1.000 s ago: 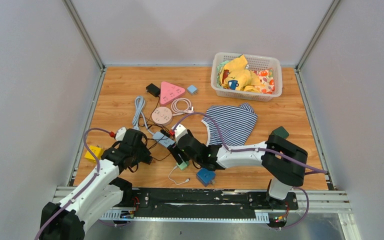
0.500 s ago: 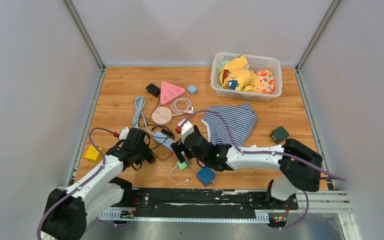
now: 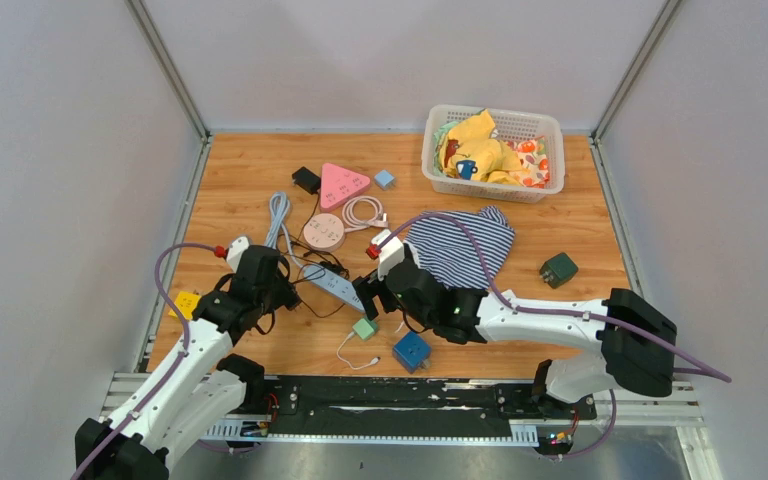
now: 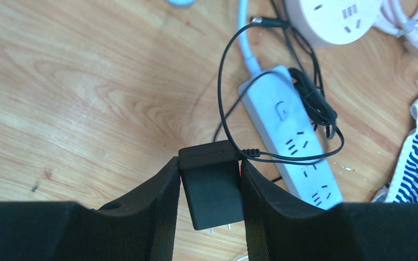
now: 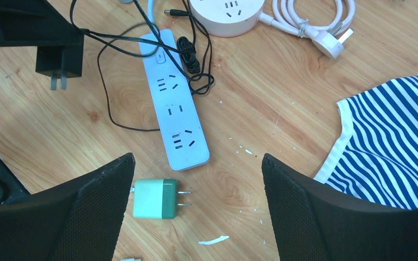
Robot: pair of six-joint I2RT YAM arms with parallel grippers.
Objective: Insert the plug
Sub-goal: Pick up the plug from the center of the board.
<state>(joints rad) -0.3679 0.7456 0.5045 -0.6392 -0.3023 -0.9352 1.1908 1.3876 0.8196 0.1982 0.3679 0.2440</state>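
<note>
Black plug was pinched between the fingers of the left gripper, jaws closed tight on its flat sides, prongs pointing toward the near edge and not in any socket. It sat just left of the white power strip, apart from it. In the right wrist view the prongs looked clear of the wood. Its thin cord looped over the strip, with the bundled slack lying just right of the strip's far end.

Change over the last second: right arm had drawn back toward the right and far side, so the strip now lay uncovered along its full length. Left arm had shifted slightly toward the far side with the plug. Judged as the approach being opened up; the near sockets looked free, the far ones partly under cord.

Right gripper stood wide open over the strip's near end, holding nothing; whether it touched the strip I could not tell. Green adapter lay loose just near-left of that end, striped cloth to the right
</note>
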